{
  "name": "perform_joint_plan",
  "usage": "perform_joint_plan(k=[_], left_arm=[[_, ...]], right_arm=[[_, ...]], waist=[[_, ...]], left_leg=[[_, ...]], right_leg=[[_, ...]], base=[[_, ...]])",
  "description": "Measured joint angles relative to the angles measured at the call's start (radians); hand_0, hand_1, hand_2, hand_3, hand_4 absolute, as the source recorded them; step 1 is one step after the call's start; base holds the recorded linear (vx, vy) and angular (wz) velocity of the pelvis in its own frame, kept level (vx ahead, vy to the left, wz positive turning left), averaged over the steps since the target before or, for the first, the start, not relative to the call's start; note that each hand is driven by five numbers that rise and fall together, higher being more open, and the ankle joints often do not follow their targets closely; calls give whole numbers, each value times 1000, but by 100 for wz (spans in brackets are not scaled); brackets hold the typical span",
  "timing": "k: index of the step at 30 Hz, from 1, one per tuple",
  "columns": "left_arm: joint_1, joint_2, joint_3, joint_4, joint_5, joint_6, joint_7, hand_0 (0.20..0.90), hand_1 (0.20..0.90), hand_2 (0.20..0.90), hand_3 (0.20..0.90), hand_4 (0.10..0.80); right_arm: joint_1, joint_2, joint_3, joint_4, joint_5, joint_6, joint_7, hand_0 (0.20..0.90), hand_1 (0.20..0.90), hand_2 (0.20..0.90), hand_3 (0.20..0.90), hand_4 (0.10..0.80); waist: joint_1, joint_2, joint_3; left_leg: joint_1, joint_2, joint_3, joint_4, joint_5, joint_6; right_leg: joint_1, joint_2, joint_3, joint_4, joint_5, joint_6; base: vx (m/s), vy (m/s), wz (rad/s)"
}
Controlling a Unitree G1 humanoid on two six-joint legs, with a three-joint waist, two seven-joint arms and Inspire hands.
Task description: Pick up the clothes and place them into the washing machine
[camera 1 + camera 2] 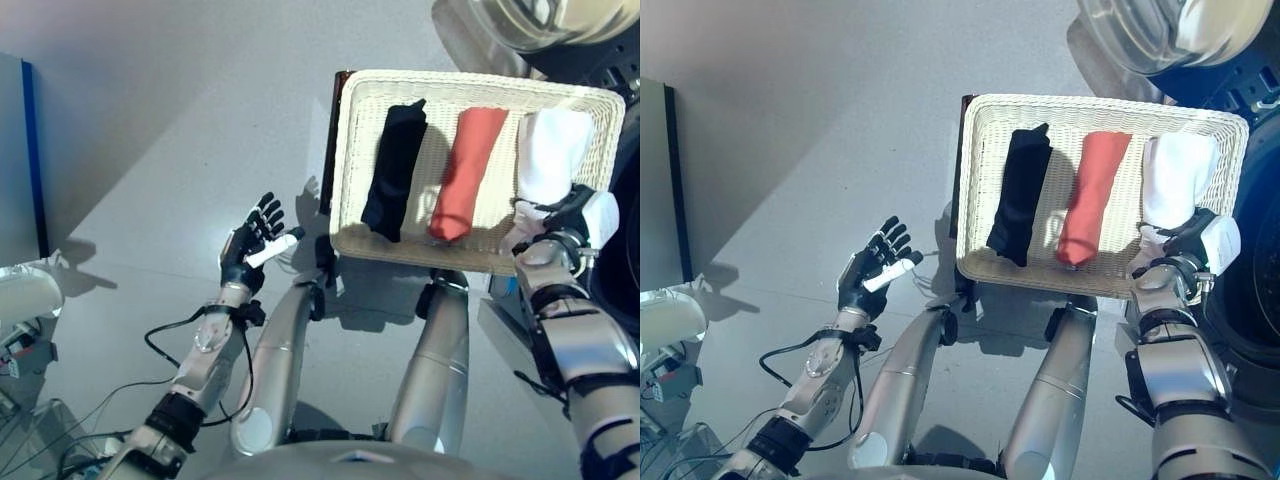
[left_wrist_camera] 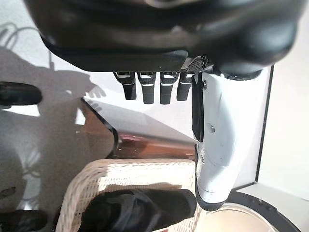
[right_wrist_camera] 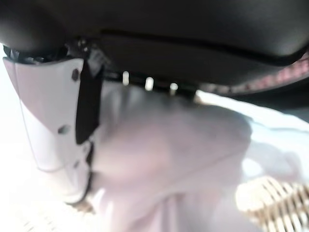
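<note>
Wicker basket (image 1: 350, 150) sits on a wooden stand ahead of the robot, holding three rolled garments side by side: black garment (image 1: 394, 170) on the left, red garment (image 1: 465, 172) in the middle, white garment (image 1: 552, 150) on the right.

Right robot hand (image 1: 572, 218) is at the basket's near right corner, right on the near end of the white garment. Right wrist view shows white cloth pressed up against the palm, with the white-covered thumb (image 3: 53, 121) alongside it. Fingers are buried in the cloth, so I cannot tell if it is gripping.

Left robot hand (image 1: 250, 240) hangs above the floor left of the basket, well apart from the clothes, fingers straight and spread, holding nothing.

Washing machine door (image 1: 530, 20) shows just beyond the basket's far right corner.
</note>
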Motion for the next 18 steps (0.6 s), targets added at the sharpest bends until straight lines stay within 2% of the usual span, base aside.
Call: perform_joint_plan(k=[4,11,13,18], left_arm=[[3,0,0,3,0,0,1,900,900,900,900,800],[-3,0,0,24,1,0,1,900,900,900,900,800],[-6,-2,1,45,1,0,3,900,900,900,900,800],[-12,-8,10,49,1,-1,25,900,900,900,900,800]], right_arm=[[-8,-12,-11,14,0,8,45,200,200,200,200,300],[-15,-15,-42,15,34,7,73,200,200,200,200,300],[8,-4,-85,-15,92,4,84,200,200,200,200,300],[83,74,-229,-150,371,-84,95,200,200,200,200,300]], waist=[[7,5,-3],[6,10,-6],[7,12,-7],[-4,20,-12]], left_leg=[[0,1,-1,-1,2,-7],[22,1,0,-2,4,-3],[43,1,1,-6,4,-3],[61,2,3,-19,1,-9]], right_leg=[[-7,1,0,16,2,-9],[11,1,-3,16,2,-10],[32,2,-3,11,1,-10],[49,5,-2,-4,0,-7]], base=[[-3,-12,2],[6,-2,-1],[31,-12,-6],[12,-4,-3]])
